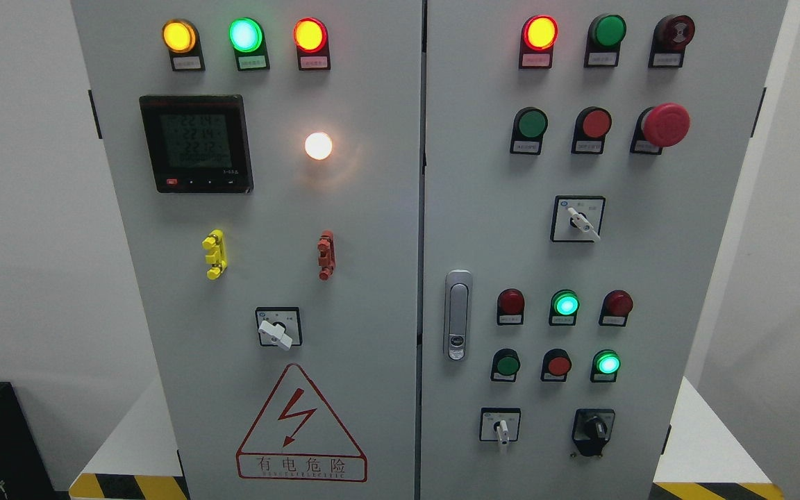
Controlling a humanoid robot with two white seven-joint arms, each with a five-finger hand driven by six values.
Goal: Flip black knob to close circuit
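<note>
No fingers or arms show, so their state cannot be told. The black knob (593, 430) sits low on the right door, near a white-handled switch (502, 429); a reach could turn that instead.

No part of the robot's body shows in the head view — no arm, hand, cable or casing comes in from the lower left, the lower right or the bottom edge, so its colours, shapes and markings cannot be told from this picture.
</note>
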